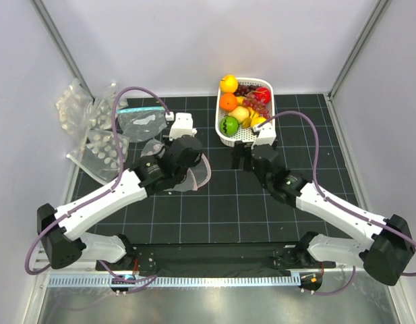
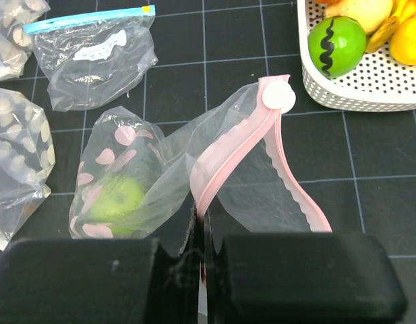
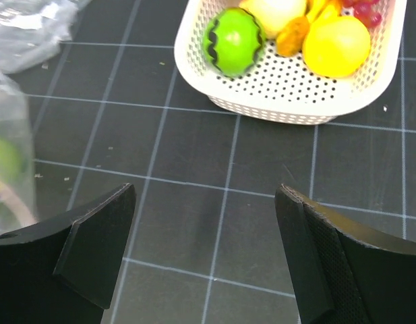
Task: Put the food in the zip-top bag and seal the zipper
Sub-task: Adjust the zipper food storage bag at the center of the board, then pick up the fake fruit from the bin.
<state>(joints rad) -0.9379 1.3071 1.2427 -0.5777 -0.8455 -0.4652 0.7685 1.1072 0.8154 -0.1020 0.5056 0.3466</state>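
1. Left gripper [image 2: 201, 266]: black fingers pressed together, pinching one edge of the pink press-seal zipper strip [image 2: 243, 138] partway along.
2. Right gripper [image 3: 204, 250]: fingers spread wide, holding nothing, hanging over the black gridded table mat [image 1: 261, 202]. Bare mat shows between its fingertips and the basket's near wall.
3. Soft clear zip-top bag with pale pinkish spots [image 2: 164, 169]: lies on the mat centre-left, just ahead of the left gripper and well apart from the right one. A round green food piece [image 2: 116, 199] sits inside its left end. The mouth gapes. The two zipper edges, one in the pinch and the other free to its right, meet at a white round tab [image 2: 278, 96], which is near the basket corner but not touching it.
4. White perforated plastic basket [image 2: 356, 94]: far centre-right, filled with fruit. A green ball with a black zigzag [image 3: 233, 40] sits at its near-left corner.
5. Flat clear bag with a teal strip [image 2: 93, 61]: beyond the spotted bag, a strip of mat between them.
6. Heap of dotted clear bags [image 1: 100, 152]: along the left edge of the mat.
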